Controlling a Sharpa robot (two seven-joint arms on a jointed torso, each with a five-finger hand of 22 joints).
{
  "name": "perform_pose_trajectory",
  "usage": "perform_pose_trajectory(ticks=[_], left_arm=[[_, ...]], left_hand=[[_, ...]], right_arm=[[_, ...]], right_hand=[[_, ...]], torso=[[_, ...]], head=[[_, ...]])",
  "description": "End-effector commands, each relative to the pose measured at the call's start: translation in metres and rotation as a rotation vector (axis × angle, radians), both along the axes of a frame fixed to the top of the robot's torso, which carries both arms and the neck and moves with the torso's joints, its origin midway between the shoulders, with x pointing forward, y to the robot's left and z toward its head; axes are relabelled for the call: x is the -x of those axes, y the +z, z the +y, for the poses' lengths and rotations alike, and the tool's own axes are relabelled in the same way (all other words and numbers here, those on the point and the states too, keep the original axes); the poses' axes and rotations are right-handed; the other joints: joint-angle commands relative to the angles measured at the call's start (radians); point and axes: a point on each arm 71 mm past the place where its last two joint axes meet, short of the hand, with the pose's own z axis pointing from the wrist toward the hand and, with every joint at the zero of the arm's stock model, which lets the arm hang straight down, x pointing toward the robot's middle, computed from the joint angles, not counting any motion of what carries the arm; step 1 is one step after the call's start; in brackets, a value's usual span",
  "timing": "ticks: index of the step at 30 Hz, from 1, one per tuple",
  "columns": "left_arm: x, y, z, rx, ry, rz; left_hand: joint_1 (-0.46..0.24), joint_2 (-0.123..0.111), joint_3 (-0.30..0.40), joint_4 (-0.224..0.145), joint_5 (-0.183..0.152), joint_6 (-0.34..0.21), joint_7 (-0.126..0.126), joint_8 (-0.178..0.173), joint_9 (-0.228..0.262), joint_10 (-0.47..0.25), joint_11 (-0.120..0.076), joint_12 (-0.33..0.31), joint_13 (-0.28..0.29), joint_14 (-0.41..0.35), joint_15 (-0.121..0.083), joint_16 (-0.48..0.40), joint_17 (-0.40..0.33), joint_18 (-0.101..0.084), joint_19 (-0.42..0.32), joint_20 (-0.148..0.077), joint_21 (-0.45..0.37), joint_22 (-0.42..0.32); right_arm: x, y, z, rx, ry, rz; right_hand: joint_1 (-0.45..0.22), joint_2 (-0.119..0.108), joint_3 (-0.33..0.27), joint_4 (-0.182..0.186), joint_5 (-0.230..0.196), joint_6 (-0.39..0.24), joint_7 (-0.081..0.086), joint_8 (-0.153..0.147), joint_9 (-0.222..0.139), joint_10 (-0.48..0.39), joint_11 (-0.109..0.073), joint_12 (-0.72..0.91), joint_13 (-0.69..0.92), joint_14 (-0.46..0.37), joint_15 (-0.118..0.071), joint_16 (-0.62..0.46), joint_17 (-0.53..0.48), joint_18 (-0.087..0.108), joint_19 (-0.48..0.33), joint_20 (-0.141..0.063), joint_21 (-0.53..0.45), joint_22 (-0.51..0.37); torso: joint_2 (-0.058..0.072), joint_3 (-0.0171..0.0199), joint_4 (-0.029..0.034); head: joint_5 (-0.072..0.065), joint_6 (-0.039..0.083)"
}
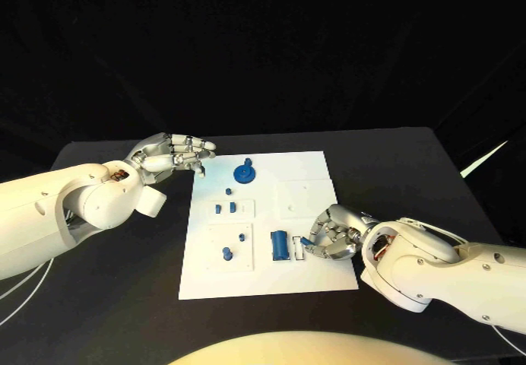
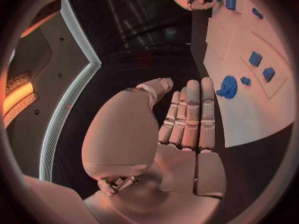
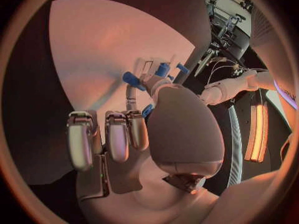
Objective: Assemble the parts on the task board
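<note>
Hovering over the lower right of the task board [image 1: 312, 171], the right hand [image 1: 334, 232] curls its fingers beside the upright-lying blue bar [image 1: 280, 244], whether gripping anything I cannot tell, while the left hand [image 1: 175, 156], fingers together and empty, hovers upper left; no writing is legible.

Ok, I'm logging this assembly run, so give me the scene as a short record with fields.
surface: black table
task board: white plate, mid-table
parts: round blue piece near the far edge; long blue piece near the right hand; small blue pieces between
left hand: off the board's far left corner, fingers together, holding nothing
right hand: over the board's right side; grip unclear
</note>
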Motion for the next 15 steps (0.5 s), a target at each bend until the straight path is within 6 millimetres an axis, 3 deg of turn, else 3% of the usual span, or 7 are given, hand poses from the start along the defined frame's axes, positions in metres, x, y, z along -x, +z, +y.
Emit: perform_pose_trajectory(ticks=[1,5,7,15], left_arm=[[0.001,0.001,-0.002,0.015,-0.015,0.001],[0.001,0.001,-0.002,0.015,-0.015,0.001],[0.001,0.001,-0.002,0.015,-0.015,0.002],[0.001,0.001,-0.001,0.014,-0.015,0.003]], left_hand=[[-0.005,0.002,0.002,0.004,0.003,-0.007,0.022,0.003,-0.001,-0.008,-0.002,0.004,-0.001,0.0,0.004,0.002,0.002,0.015,0.004,0.001,-0.005,-0.001],[-0.005,0.002,0.002,0.004,0.003,-0.007,0.022,0.003,-0.001,-0.008,-0.002,0.004,-0.001,0.0,0.004,0.002,0.002,0.015,0.004,0.001,-0.005,-0.001],[-0.005,0.002,0.002,0.004,0.003,-0.007,0.022,0.003,-0.001,-0.008,-0.002,0.004,-0.001,0.0,0.004,0.002,0.002,0.015,0.004,0.001,-0.005,-0.001],[-0.005,0.002,0.002,0.004,0.003,-0.007,0.022,0.003,-0.001,-0.008,-0.002,0.004,-0.001,0.0,0.004,0.002,0.002,0.015,0.004,0.001,-0.005,-0.001]], right_arm=[[0.0,-0.004,0.003,-0.031,-0.03,0.033],[-0.001,-0.007,0.007,-0.034,-0.036,0.046],[-0.002,-0.009,0.009,-0.032,-0.04,0.055],[-0.001,-0.013,0.015,-0.043,-0.033,0.078]], right_hand=[[-0.027,-0.001,-0.007,0.013,-0.03,-0.004,-0.004,0.001,0.016,0.063,-0.007,0.005,0.209,0.095,-0.006,-0.001,0.217,-0.013,0.091,-0.005,-0.001,0.251],[-0.054,-0.004,-0.021,0.016,-0.04,-0.001,-0.004,0.002,0.016,0.065,-0.006,0.007,0.211,0.095,-0.006,-0.001,0.217,-0.013,0.09,-0.004,-0.001,0.251],[-0.088,-0.001,-0.04,0.015,-0.004,0.0,-0.004,0.001,0.017,0.065,-0.006,0.008,0.211,0.095,-0.006,-0.001,0.216,-0.013,0.09,-0.004,-0.002,0.251],[-0.138,0.013,-0.065,0.018,-0.005,0.003,-0.003,0.001,0.018,0.067,-0.005,0.012,0.214,0.095,-0.005,0.0,0.218,-0.013,0.091,-0.004,-0.001,0.251]], torso=[[0.001,0.0009,0.001],[0.0,0.0008,0.0],[0.001,0.0009,0.0001],[0.0,0.0017,-0.001]], head=[[-0.001,-0.002],[0.0,-0.002],[0.0,-0.002],[0.001,-0.003]])
